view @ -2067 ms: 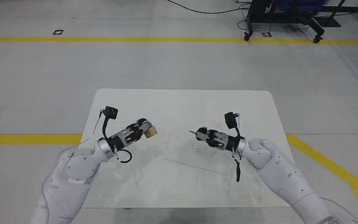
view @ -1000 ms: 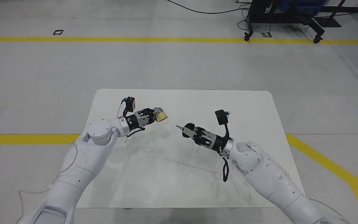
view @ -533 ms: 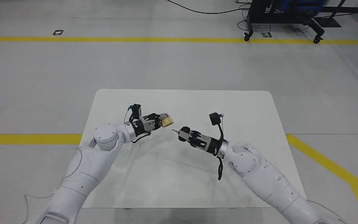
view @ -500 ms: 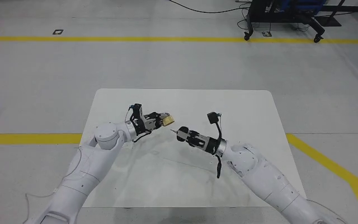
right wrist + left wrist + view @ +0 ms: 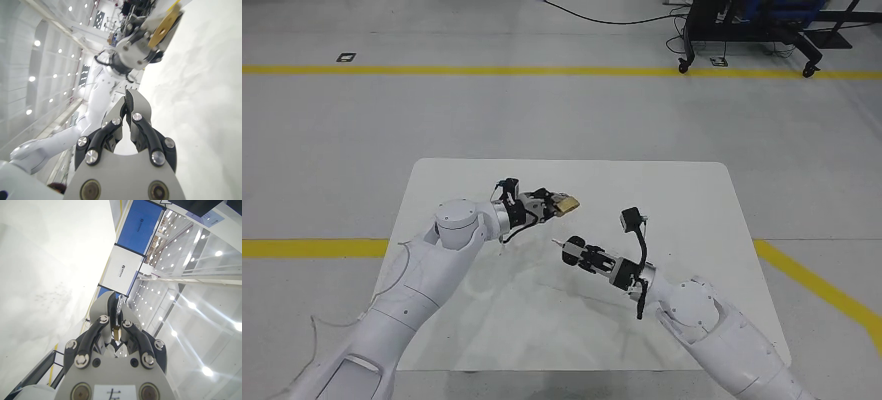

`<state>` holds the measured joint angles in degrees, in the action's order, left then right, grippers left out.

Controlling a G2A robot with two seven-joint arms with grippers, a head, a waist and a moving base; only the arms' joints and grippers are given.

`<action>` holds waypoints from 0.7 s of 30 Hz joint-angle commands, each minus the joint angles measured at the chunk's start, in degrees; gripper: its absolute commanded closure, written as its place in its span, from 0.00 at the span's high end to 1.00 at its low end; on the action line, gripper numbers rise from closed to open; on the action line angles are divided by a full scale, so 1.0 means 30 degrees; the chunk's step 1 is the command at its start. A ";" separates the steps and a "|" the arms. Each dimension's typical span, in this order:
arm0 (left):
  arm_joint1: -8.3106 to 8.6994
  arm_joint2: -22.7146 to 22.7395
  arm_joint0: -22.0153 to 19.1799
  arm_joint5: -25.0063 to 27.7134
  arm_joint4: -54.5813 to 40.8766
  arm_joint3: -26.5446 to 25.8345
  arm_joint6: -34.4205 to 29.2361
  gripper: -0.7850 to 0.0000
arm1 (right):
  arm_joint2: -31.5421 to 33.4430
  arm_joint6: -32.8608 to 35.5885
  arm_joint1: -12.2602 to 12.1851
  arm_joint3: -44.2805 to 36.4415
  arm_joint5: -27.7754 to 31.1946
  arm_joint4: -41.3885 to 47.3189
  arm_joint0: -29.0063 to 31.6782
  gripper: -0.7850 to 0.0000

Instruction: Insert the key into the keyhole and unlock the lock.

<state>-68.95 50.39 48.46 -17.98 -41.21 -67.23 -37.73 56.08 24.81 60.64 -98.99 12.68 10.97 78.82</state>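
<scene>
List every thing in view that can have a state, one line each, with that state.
left gripper, jaws shut on the lock.
right gripper, jaws shut on the key.
lock, held, keyhole empty; whether its shackle is latched cannot be told.
key, held, tip short of the lock, not inserted.

A white, matte, rectangular worktop (image 5: 682, 190) with rounded corners stands on a pale grey floor (image 5: 542, 110) crossed by a yellow stripe (image 5: 302, 247) that runs up to both its short sides, its surface marked by faint grey smudges and small dark specks.
</scene>
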 commanded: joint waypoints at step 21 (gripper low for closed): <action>0.0012 0.0008 0.0963 0.0787 0.1908 -0.1713 0.1153 0.00 | 0.1294 -0.1895 -0.0141 -0.0823 -0.1057 0.0328 0.2057 0.00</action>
<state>-68.91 50.33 51.18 -15.50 -35.62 -72.16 -34.35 59.67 19.95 60.22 -100.93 10.15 11.93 84.34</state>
